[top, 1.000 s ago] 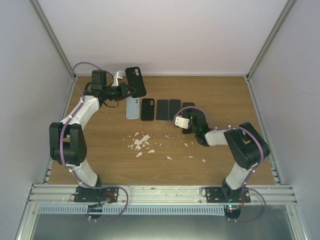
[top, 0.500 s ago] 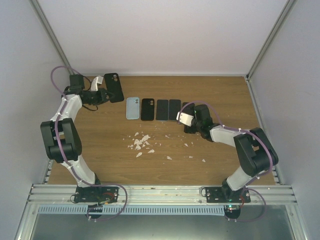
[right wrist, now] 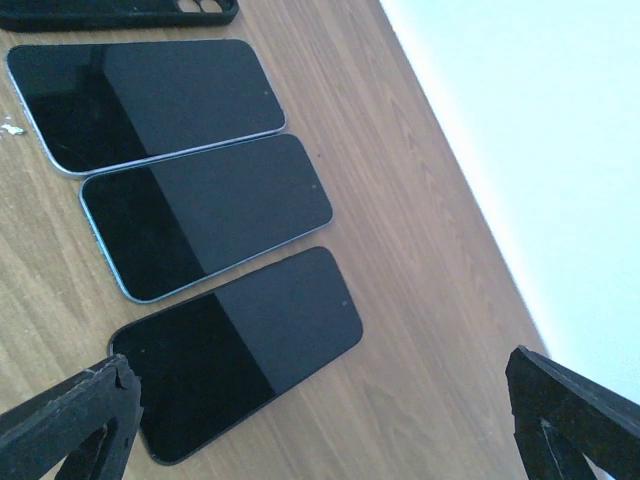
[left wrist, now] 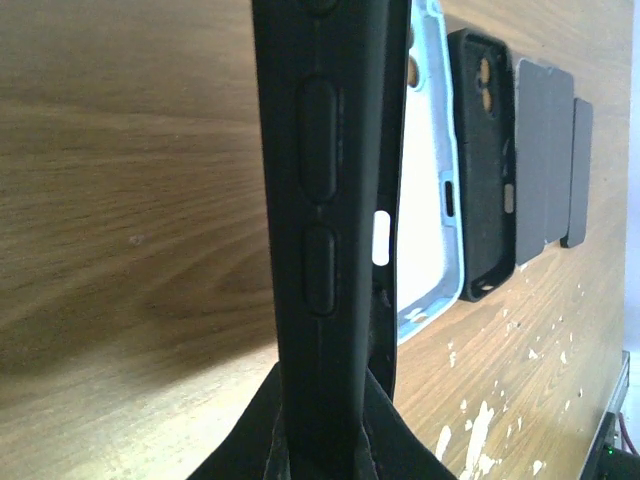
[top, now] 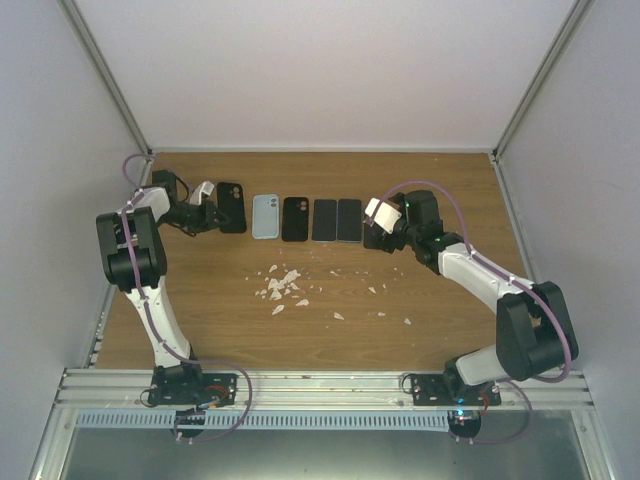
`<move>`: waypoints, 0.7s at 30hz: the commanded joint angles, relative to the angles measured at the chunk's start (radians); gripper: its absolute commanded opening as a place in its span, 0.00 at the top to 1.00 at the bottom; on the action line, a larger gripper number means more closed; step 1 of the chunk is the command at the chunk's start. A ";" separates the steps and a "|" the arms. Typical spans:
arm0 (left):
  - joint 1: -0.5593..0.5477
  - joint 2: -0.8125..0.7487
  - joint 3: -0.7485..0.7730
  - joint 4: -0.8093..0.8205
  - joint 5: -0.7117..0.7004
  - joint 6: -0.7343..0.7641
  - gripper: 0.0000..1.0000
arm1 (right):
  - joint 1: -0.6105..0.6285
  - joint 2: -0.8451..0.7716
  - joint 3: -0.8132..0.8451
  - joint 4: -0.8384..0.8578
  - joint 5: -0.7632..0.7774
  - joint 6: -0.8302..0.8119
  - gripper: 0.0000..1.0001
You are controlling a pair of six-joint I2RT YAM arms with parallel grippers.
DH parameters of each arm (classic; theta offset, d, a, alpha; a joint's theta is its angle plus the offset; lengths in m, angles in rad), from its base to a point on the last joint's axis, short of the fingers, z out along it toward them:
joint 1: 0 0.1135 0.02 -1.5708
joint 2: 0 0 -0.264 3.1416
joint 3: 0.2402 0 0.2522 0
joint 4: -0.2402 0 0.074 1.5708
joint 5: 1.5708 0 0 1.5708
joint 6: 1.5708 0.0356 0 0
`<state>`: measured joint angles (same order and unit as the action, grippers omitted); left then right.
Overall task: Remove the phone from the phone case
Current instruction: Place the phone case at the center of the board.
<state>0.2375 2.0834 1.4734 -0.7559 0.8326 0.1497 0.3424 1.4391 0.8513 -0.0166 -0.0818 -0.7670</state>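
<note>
My left gripper (top: 214,211) is shut on a black phone case (top: 232,207) at the left end of the row, low over the table. In the left wrist view the case (left wrist: 330,170) stands on edge between my fingers (left wrist: 335,445), side buttons facing the camera. Beside it lie a light blue case (top: 265,216) and another black case (top: 295,219). Three dark phones lie screen up in the right wrist view; the nearest one (right wrist: 240,350) lies ahead of my open, empty right gripper (right wrist: 320,430). In the top view that gripper (top: 374,236) hovers over the row's right end.
Three phones (top: 325,220) (top: 349,220) lie side by side in the row. White crumbs (top: 282,285) are scattered on the wooden table (top: 450,190) in front of the row. The white back wall (right wrist: 540,120) rises just behind the phones.
My left arm has swung left and lowered the black case from up high down beside the blue case. My right gripper has risen over the row's right end.
</note>
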 commanded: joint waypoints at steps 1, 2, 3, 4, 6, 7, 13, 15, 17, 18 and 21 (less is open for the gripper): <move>-0.003 0.065 0.068 -0.081 0.032 0.067 1.00 | -0.016 -0.019 0.021 -0.053 -0.027 0.058 0.01; -0.003 0.077 0.074 -0.089 0.030 0.072 1.00 | -0.016 -0.021 0.021 -0.055 -0.030 0.062 0.00; -0.004 0.089 0.079 -0.095 0.030 0.073 1.00 | -0.017 -0.021 0.020 -0.057 -0.030 0.065 0.00; -0.005 0.103 0.084 -0.102 0.028 0.074 1.00 | -0.018 -0.021 0.021 -0.058 -0.033 0.068 0.00; -0.010 0.124 0.095 -0.121 0.015 0.081 1.00 | -0.018 -0.022 0.022 -0.060 -0.034 0.072 0.00; -0.014 0.131 0.100 -0.127 0.006 0.084 1.00 | -0.018 -0.023 0.023 -0.060 -0.033 0.075 0.01; -0.029 0.147 0.105 -0.115 -0.087 0.048 0.76 | -0.021 -0.024 0.034 -0.067 -0.036 0.083 0.00; -0.030 0.145 0.109 -0.108 -0.106 0.031 0.67 | -0.022 -0.025 0.036 -0.069 -0.035 0.083 0.01; -0.030 0.142 0.113 -0.107 -0.126 0.016 0.59 | -0.024 -0.027 0.038 -0.072 -0.035 0.081 0.00; -0.030 0.140 0.117 -0.110 -0.130 0.011 0.54 | -0.025 -0.026 0.038 -0.072 -0.032 0.079 0.00; -0.036 0.126 0.135 -0.120 -0.159 0.008 0.46 | -0.028 -0.030 0.041 -0.072 -0.030 0.078 0.01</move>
<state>0.2089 2.2131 1.5883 -0.8761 0.7853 0.1665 0.3286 1.4376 0.8646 -0.0792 -0.1081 -0.7013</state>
